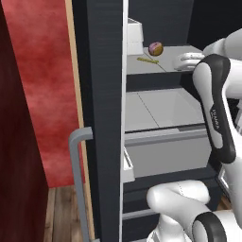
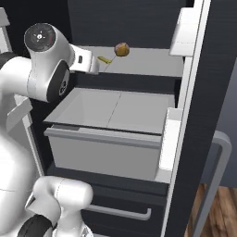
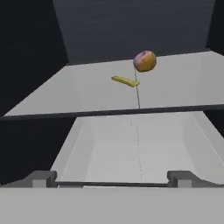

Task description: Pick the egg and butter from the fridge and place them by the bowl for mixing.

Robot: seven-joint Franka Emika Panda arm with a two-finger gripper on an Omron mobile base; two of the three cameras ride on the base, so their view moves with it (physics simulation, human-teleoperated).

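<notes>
gripper (image 3: 112, 183): down at the bottom of the hand view, fingers spread wide apart, nothing between them, hanging over the open drawer
drawer (image 2: 104, 143): grey, pulled out, right under the shelf
fridge (image 1: 106, 118): door swung open, long grey handle (image 1: 78, 179) near the front
butter (image 3: 125, 81): thin yellow stick, flat on the grey shelf (image 3: 87, 89) past the drawer
egg (image 3: 145, 61): just behind the butter, further back on the same shelf, close but looks apart
</notes>
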